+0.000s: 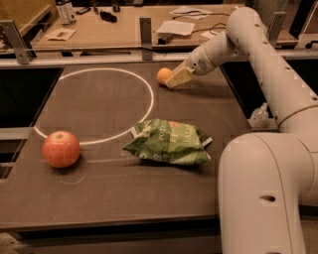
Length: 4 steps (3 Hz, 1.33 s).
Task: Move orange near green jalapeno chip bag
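Note:
The orange is a small round orange fruit at the far middle of the dark table, just outside the white painted circle. My gripper reaches down to it from the right, its pale fingers right against the fruit's right side. The green jalapeno chip bag lies crumpled and flat in the middle of the table, well in front of the orange and the gripper.
A bigger red-orange apple sits at the front left on the white circle line. My white arm and base fill the right side. A desk with papers and a bottle stands behind a metal rail.

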Available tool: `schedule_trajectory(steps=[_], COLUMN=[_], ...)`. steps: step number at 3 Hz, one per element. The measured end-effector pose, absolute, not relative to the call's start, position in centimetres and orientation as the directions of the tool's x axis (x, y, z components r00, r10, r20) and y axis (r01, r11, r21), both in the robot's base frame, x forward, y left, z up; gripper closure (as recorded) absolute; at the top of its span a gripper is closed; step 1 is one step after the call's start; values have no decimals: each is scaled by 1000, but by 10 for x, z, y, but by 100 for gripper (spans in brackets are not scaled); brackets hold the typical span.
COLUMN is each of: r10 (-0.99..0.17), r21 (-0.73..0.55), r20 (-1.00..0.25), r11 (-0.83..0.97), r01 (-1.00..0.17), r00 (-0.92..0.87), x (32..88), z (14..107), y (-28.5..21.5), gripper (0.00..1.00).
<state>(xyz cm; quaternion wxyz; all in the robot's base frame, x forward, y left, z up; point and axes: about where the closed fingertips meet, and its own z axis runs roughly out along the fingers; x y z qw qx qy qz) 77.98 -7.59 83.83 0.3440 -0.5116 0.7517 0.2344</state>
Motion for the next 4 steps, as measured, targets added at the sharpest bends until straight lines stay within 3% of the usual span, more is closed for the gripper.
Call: schedule_trajectory(steps=[1,2,4], r10=[-618,-603,-525], r21=[6,15,-8], r20=[-749,-767,-843], r11=[355,328,232], r01=[-935,-945,-973], r00=[-240,-222,-119], x=[777,771,738], z=[836,838,876], y=[-77,-79,-98], gripper=[87,100,100])
